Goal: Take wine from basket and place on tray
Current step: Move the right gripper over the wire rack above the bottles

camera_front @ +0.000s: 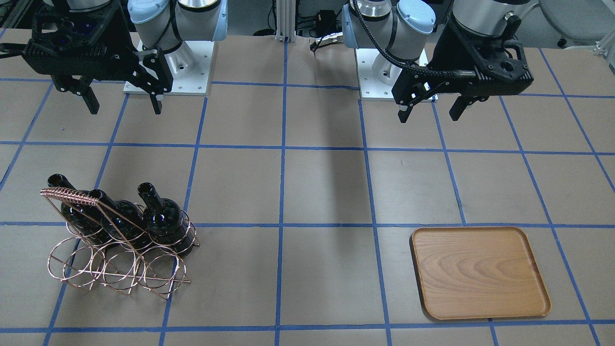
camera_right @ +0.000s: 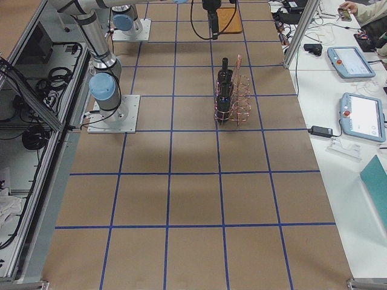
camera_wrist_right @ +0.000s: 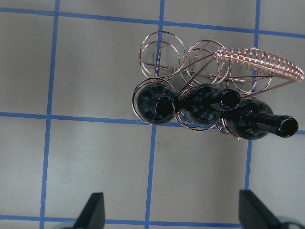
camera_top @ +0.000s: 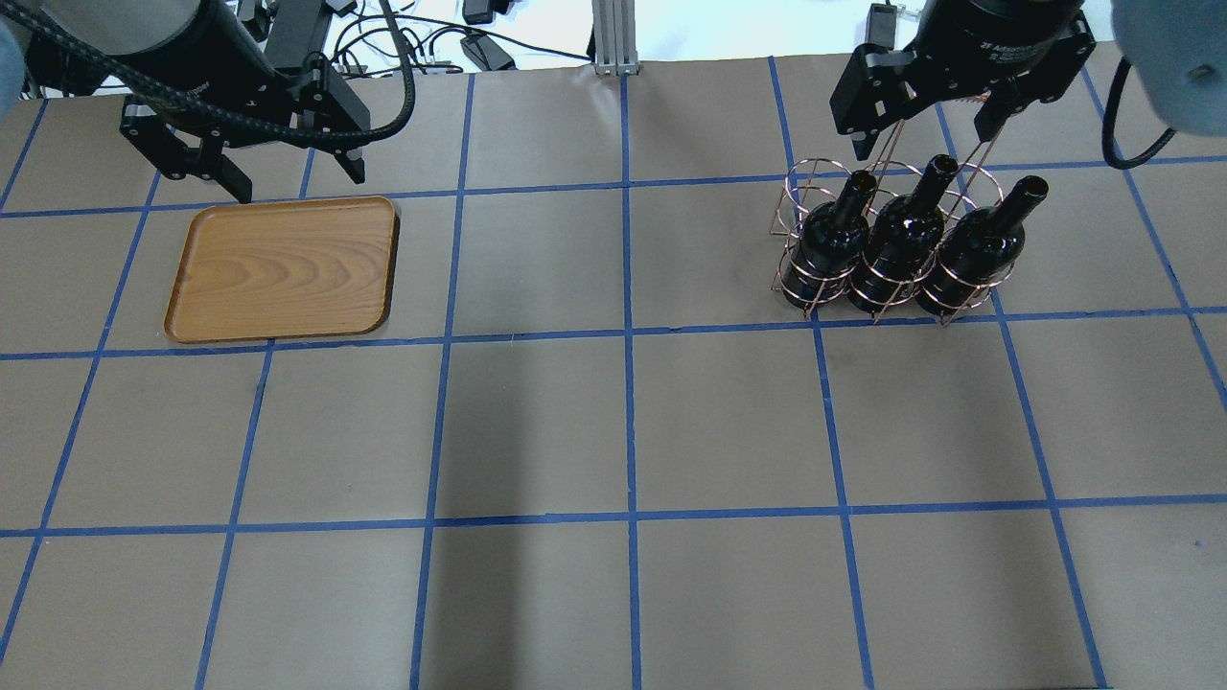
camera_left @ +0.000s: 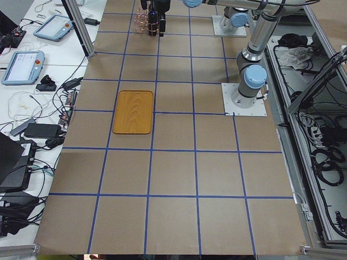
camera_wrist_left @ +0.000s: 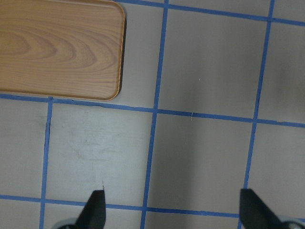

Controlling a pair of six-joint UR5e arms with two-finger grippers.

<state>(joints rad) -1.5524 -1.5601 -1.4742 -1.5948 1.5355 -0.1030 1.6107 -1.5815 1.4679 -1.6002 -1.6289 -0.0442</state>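
Note:
Three near-black wine bottles (camera_top: 896,244) stand upright in the near row of the copper wire basket (camera_top: 803,182); its far row of rings is empty. In the right wrist view the bottles (camera_wrist_right: 209,102) and the coil handle (camera_wrist_right: 259,62) are seen from above. My right gripper (camera_top: 922,139) hangs open and empty above the basket, apart from it. The wooden tray (camera_top: 283,268) lies flat and empty. My left gripper (camera_top: 295,180) hangs open and empty over bare table on my side of the tray. The tray (camera_wrist_left: 57,47) also shows in the left wrist view.
The table is brown paper with a blue tape grid. The two arm bases (camera_front: 168,72) (camera_front: 384,72) stand at the robot's edge. An aluminium post (camera_top: 609,38) stands at the far side. Tablets and cables (camera_right: 357,115) lie beyond the table's edge.

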